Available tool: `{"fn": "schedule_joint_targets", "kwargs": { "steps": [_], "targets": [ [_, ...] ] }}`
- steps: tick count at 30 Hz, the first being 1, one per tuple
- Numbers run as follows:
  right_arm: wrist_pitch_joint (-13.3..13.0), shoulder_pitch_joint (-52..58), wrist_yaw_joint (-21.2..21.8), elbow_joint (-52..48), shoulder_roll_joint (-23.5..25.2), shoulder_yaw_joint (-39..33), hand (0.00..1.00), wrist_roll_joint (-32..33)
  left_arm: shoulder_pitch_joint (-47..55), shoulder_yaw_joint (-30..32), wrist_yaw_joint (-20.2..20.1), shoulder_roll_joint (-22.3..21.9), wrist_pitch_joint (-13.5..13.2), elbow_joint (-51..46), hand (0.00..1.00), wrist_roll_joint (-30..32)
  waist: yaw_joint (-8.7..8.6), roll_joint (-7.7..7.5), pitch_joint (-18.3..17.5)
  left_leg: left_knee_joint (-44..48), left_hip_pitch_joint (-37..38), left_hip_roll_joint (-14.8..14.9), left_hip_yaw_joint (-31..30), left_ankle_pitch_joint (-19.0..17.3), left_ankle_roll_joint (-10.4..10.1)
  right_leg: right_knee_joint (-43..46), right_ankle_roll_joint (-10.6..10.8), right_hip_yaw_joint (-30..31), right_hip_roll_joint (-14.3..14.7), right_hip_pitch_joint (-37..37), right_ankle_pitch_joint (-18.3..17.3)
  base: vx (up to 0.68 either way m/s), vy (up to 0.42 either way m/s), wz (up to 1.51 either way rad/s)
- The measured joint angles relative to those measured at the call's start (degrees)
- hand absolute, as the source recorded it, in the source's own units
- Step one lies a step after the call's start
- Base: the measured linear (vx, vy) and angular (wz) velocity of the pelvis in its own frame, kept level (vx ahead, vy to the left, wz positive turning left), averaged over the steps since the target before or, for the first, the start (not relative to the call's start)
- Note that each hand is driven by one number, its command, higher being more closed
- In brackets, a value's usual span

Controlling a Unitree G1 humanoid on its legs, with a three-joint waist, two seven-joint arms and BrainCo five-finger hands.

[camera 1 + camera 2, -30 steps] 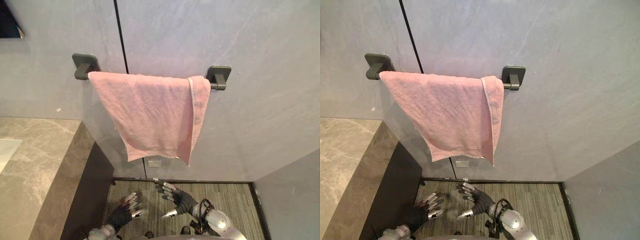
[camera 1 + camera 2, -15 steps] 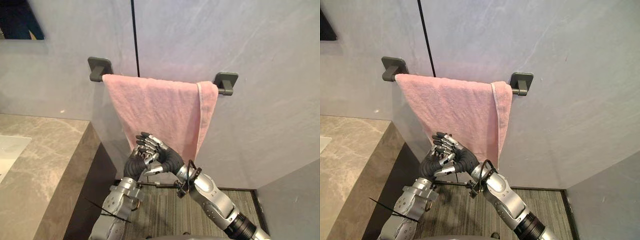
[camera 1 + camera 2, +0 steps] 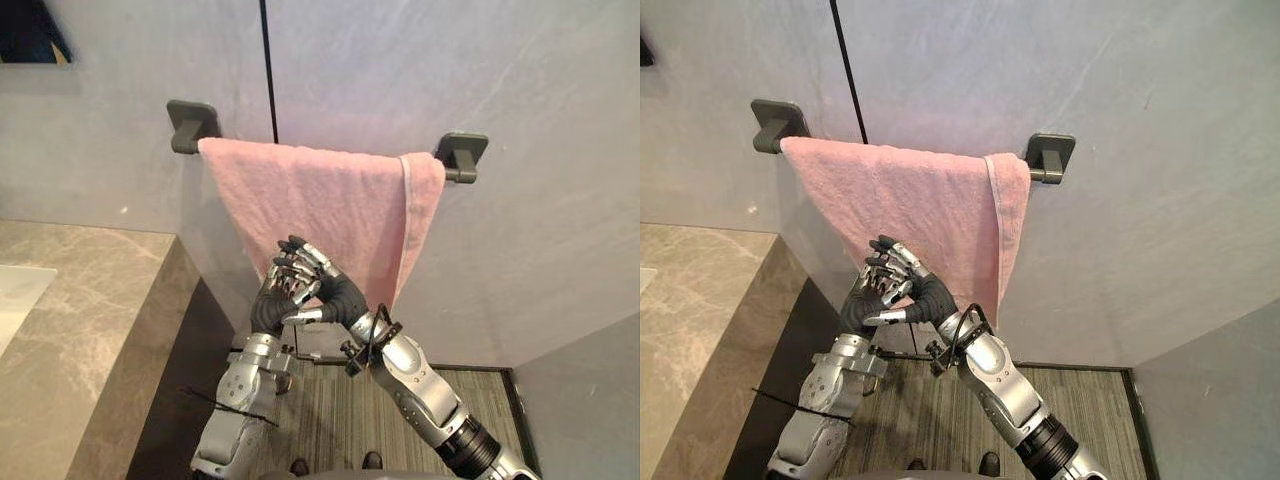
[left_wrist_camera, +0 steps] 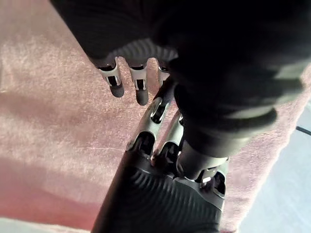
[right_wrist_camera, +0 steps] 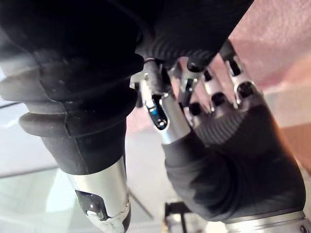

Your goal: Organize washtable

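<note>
Now the left hand [image 3: 268, 308] and right hand [image 3: 340, 292] have risen to six o'clock on the towel [image 3: 330, 200], fingers loosely spread, gripping nothing. Straightening seems next.

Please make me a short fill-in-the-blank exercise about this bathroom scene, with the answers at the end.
1. The ____ towel hangs over a dark bar.
2. The left robot hand and the right robot hand are close together in front of the ____.
3. The stone counter is on the robot's ____ side.

Missing words: pink, towel, left.
</note>
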Motion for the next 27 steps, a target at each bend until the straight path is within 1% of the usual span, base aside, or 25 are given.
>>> {"fn": "schedule_joint_targets", "kwargs": {
  "steps": [2, 3, 4, 7, 10, 13, 18, 20, 21, 23, 25, 27],
  "targets": [
    [-0.04, 0.00, -0.03, 0.64, 0.50, -1.39, 0.00, 0.00, -0.81, 1.72, 0.71, -0.21, 0.03, 2.15, 0.00, 2.93, -0.34, -0.02, -0.01, -0.13, 0.00, 0.02, 0.11, 0.00, 0.00, -0.28, -0.01, 0.09, 0.08, 0.02, 0.04, 0.04, 0.004, -0.03],
    [-0.10, 0.00, -0.02, 0.96, 0.93, -2.69, 0.00, -0.01, -1.06, 4.04, 1.54, -0.17, 0.12, 4.01, 0.00, 4.64, -1.18, -0.02, -0.02, -0.32, -0.04, 0.06, 0.12, 0.00, 0.00, -0.68, -0.08, 0.10, 0.17, 0.07, 0.18, 0.03, 0.001, -0.03],
    [-0.11, 0.06, -0.04, 1.07, 1.10, -3.32, 0.00, -0.01, -1.13, 5.11, 1.80, -0.17, 0.12, 4.76, 0.00, 5.29, -1.41, -0.02, -0.02, -0.35, -0.04, 0.08, 0.15, 0.00, 0.00, -0.72, -0.08, 0.17, 0.20, 0.04, 0.18, 0.03, 0.001, -0.06],
    [-0.17, 0.14, -0.05, 1.11, 1.11, -6.96, 0.00, 0.00, -1.54, 9.69, 3.60, -0.13, 0.27, 7.39, 0.00, 8.79, -1.41, -0.02, -0.02, -0.57, -0.04, 0.12, 0.53, 0.00, 0.00, -1.72, -0.13, 0.71, 0.35, 0.13, 0.58, 0.02, 0.000, -0.09],
    [-0.26, 0.53, -0.08, 1.13, 1.12, -8.74, 0.00, -0.01, -2.02, 13.06, 5.66, -0.11, 0.35, 7.78, 0.00, 10.74, -1.46, -0.02, -0.02, -1.09, -0.02, 0.22, 0.91, 0.00, 0.00, -2.30, -0.16, 1.07, 0.65, 0.04, 0.88, 0.00, -0.007, -0.08],
    [-0.27, 1.42, -0.18, 1.42, 1.20, -9.94, 0.00, -0.45, -3.93, 15.59, 7.29, -0.09, 0.37, 7.85, 0.00, 11.80, -1.46, -0.01, -0.02, -1.36, 0.02, 0.26, 0.95, 0.00, 0.00, -2.57, -0.18, 1.09, 0.65, 0.04, 0.94, 0.00, 0.000, -0.01],
    [-0.27, 2.13, -0.33, 1.65, 1.48, -11.30, 0.00, -1.27, -5.57, 17.88, 8.77, -0.18, 0.37, 8.57, 0.00, 12.10, -1.77, -0.01, -0.02, -1.54, 0.05, 0.22, 1.02, 0.00, 0.00, -2.78, -0.17, 1.14, 0.70, 0.04, 0.94, 0.00, 0.000, 0.00],
    [-0.27, 3.05, -0.18, 1.65, 1.58, -11.59, 0.00, -1.32, -5.54, 18.88, 8.81, -0.33, 0.38, 9.12, 0.00, 12.13, -1.97, -0.01, -0.02, -1.67, 0.17, 0.22, 1.02, 0.00, 0.00, -2.92, -0.17, 1.14, 0.74, 0.14, 0.95, 0.00, 0.000, 0.00],
    [-0.27, 3.55, -0.11, 1.65, 1.54, -11.59, 0.00, -1.56, -5.52, 19.75, 8.86, -0.76, 0.38, 9.13, 0.00, 12.12, -2.54, -0.01, -0.02, -1.70, 0.25, 0.19, 1.00, 0.00, 0.00, -3.17, -0.12, 1.10, 0.75, 0.36, 0.99, 0.00, 0.000, 0.00],
    [-0.27, 3.98, 0.09, 1.64, 1.59, -11.59, 0.00, -1.73, -5.52, 20.42, 8.89, -1.25, 0.38, 9.14, 0.00, 12.12, -2.75, 0.02, -0.04, -1.73, 0.36, 0.14, 1.12, 0.00, 0.00, -3.58, -0.03, 1.20, 0.75, 0.59, 1.18, 0.00, 0.000, -0.02],
    [-0.27, 4.92, 0.15, 1.64, 1.61, -11.92, 0.00, -1.74, -5.50, 20.45, 8.86, -1.40, 0.38, 9.13, 0.00, 12.12, -2.74, 0.04, -0.05, -1.74, 0.42, 0.14, 1.30, 0.00, 0.00, -3.64, -0.03, 1.35, 0.76, 0.61, 1.22, -0.01, -0.001, -0.04],
    [-0.23, 6.66, 0.19, 1.65, 1.67, -12.70, 0.00, -1.74, -5.23, 21.08, 8.69, -2.47, 0.38, 9.13, 0.00, 12.11, -2.71, 0.08, -0.06, -1.89, 0.81, 0.14, 1.32, 0.00, 0.00, -3.70, -0.03, 1.37, 0.76, 0.90, 1.22, 0.00, 0.000, 0.00]
  ]
}}
